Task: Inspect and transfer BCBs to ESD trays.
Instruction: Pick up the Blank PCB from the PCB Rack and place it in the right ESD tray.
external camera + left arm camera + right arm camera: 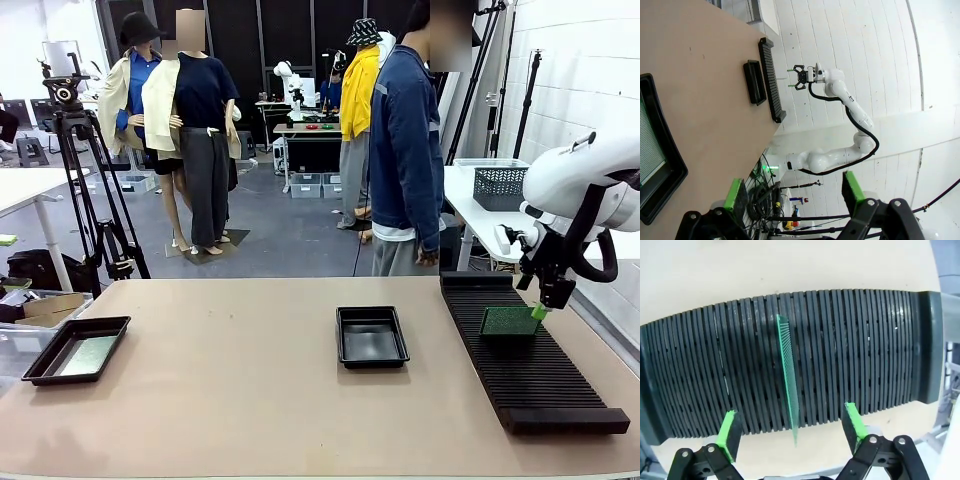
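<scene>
Pick-up was in hand: the right gripper (789, 410) hung wide open astride a BCB (788, 365) standing on edge in the rack (865, 340), at the right of the counter (250, 400). Next it probably needed to close on that edge and lift straight up. The middle tray (372, 340) lay bare, with nothing in the way. The left tray (40, 365) held a second BCB (88, 354). The left gripper (791, 179) was also wide.

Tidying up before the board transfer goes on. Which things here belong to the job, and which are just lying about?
Job: green board standing in the slotted rack; middle tray; left tray with a board in it; right hand open over the standing board.
Lying about: tripod; mesh basket; cardboard box.
</scene>
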Controlling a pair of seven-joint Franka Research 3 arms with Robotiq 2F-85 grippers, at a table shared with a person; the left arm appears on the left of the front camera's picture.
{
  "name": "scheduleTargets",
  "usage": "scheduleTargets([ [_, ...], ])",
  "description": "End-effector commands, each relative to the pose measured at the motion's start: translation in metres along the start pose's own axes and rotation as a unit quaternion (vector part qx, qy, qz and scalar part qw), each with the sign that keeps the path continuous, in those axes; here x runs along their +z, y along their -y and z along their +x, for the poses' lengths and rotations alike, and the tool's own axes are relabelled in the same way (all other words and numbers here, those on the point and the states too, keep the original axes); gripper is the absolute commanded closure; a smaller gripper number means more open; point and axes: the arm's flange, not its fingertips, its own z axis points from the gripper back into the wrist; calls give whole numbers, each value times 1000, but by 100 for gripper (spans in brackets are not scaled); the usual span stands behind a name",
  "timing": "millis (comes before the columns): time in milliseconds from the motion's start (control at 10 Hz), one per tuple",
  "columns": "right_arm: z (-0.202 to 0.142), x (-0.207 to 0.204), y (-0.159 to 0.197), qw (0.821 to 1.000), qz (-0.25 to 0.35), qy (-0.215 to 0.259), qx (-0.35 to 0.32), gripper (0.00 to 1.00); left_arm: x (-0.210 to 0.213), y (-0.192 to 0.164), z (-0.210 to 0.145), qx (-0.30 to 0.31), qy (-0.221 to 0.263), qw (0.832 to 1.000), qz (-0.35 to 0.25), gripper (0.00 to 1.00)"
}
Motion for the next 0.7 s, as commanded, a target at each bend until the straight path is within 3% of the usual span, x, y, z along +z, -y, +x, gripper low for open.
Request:
scheduleTargets([
  [0,-4,-7,0,1000,-14,14,21,0,0,1,-2,1,-1,1000,2,0],
  [600,-8,-14,27,999,9,22,37,0,0,1,-2,1,-1,1000,2,0],
])
